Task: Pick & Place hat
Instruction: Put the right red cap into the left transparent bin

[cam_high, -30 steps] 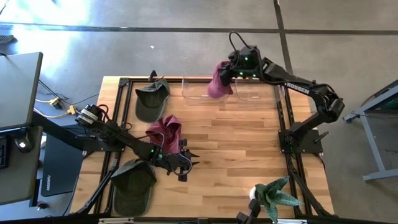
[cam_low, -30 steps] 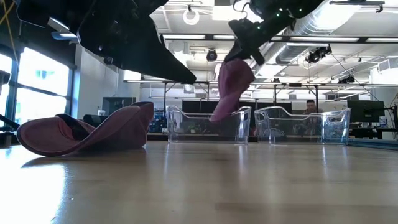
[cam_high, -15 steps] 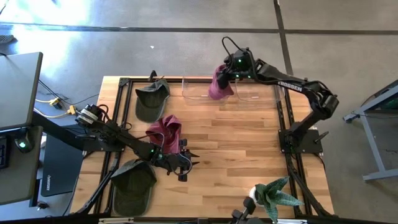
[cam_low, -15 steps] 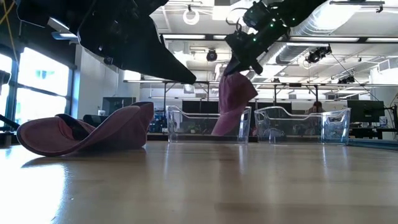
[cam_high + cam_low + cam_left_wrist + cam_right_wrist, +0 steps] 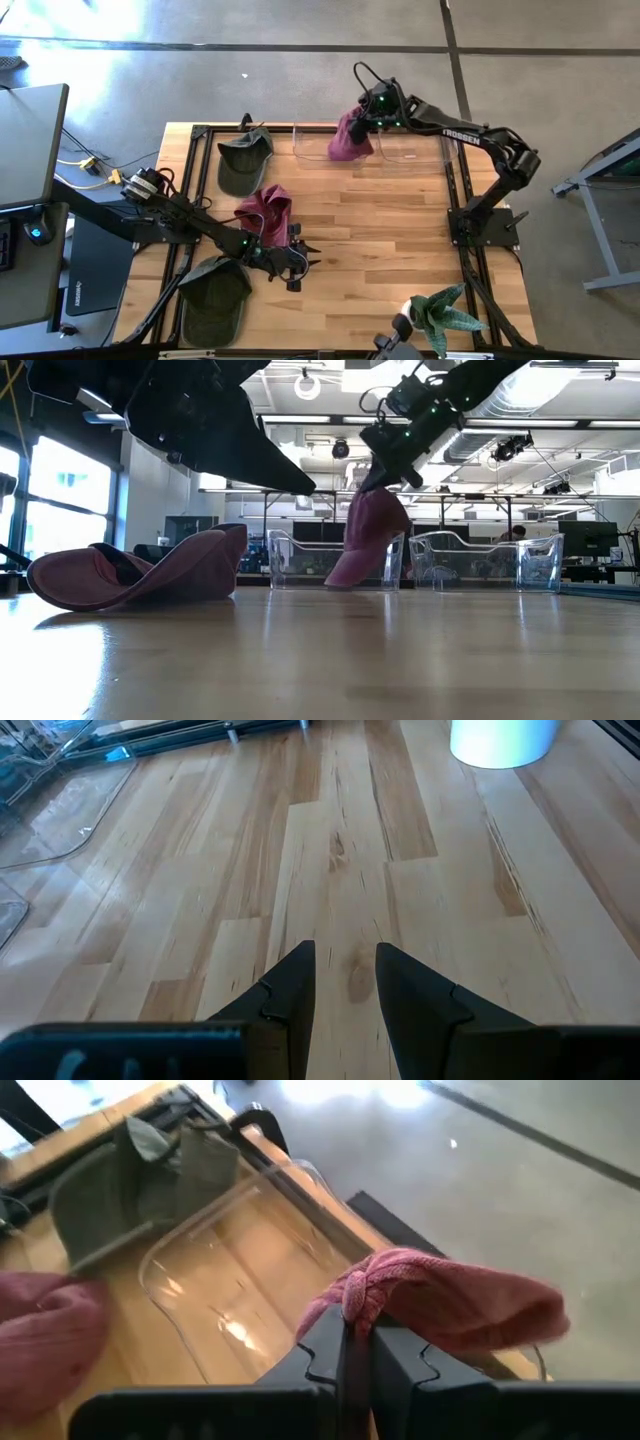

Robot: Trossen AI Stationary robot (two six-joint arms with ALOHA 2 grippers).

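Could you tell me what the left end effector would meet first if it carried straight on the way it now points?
Most likely the bare wooden table: the left end effector angles down at open planks with nothing between. A white object sits farther off to one side, outside that line, though depth is uncertain.

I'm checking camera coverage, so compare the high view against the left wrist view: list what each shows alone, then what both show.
Only the high view shows the right end effector shut on a maroon hat over the clear bins, a second maroon hat, two green hats and a potted plant. The left wrist view shows no object alone. Both show the wooden table and the left end effector's fingers standing apart, nothing between them.
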